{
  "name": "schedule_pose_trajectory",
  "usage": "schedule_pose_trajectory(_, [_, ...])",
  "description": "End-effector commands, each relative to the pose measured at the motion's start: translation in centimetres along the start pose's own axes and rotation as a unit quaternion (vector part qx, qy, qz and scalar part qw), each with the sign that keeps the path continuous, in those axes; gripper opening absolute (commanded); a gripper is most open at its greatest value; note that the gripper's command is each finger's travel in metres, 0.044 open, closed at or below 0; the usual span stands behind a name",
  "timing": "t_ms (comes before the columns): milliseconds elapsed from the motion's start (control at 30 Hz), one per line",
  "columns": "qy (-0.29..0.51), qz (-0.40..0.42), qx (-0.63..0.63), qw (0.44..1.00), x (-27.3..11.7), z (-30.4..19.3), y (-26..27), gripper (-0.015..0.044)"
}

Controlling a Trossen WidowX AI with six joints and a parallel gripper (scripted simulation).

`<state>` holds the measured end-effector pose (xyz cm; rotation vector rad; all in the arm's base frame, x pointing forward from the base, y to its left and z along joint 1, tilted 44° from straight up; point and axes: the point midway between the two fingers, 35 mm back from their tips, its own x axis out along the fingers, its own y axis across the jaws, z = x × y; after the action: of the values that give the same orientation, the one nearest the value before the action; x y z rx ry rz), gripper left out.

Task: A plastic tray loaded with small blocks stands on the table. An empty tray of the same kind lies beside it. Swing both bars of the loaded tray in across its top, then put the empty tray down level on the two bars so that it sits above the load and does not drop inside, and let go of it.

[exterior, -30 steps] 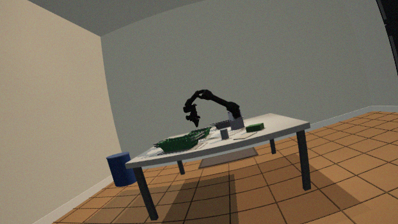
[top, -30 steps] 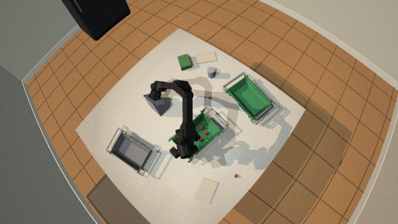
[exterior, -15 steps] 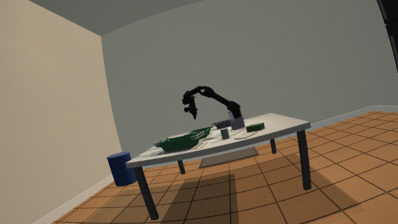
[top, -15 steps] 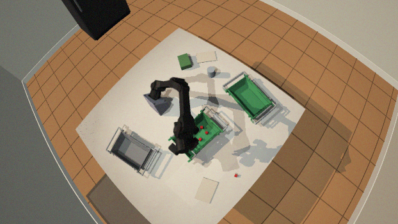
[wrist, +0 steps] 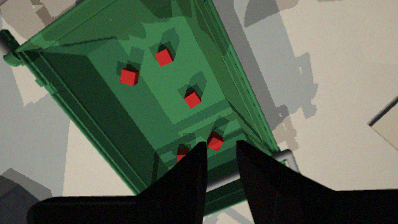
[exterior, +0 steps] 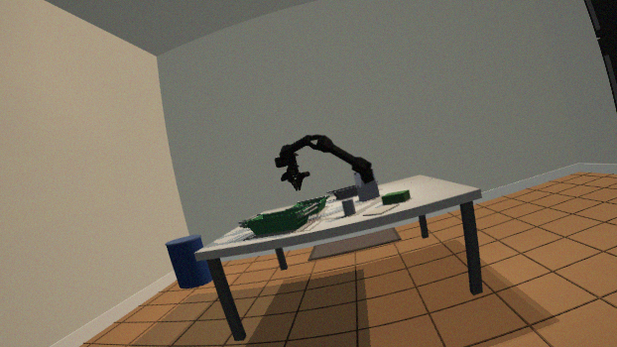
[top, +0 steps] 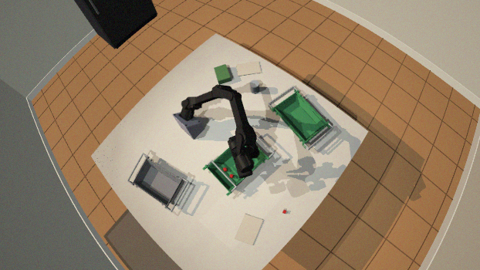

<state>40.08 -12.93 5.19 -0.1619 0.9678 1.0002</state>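
The loaded green tray [top: 219, 177] [wrist: 170, 105] [exterior: 319, 202] stands mid-table with several red blocks [top: 224, 169] [wrist: 164, 57] inside. One wire bar [top: 223, 174] [wrist: 225, 180] lies across its top near the end toward the grey tray. The other bar [top: 273, 153] is swung out beyond the opposite end. My gripper [wrist: 221, 148] [exterior: 298, 188] points down above the loaded tray. Its fingers stand a narrow gap apart with nothing between them. The arm hides part of this tray in the top view. The empty green tray [top: 301, 116] [exterior: 278, 221] stands apart, its bars out over its ends.
A grey tray [top: 160, 183] with bars stands on the other side. A green box [top: 222, 73] [exterior: 396, 196], a grey cylinder [top: 255, 87] [exterior: 348, 207] and a flat pale plate [top: 248, 69] lie near one edge. Another pale plate [top: 249, 229] and a small red block [top: 285, 211] lie opposite.
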Motion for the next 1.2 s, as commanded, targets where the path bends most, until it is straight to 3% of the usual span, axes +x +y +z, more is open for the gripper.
schedule_pose_trajectory(0, [-0.007,0.007,-0.369,0.929,1.8,5.7,3.8,0.0085])
schedule_pose_trajectory(267, [-0.013,0.005,-0.598,0.801,2.6,9.2,6.8,0.0085])
schedule_pose_trajectory(633, [-0.026,-0.003,-0.839,0.543,3.5,13.3,11.4,0.0085])
schedule_pose_trajectory(1167, [-0.026,-0.004,-0.842,0.539,3.6,13.4,11.4,0.0085])
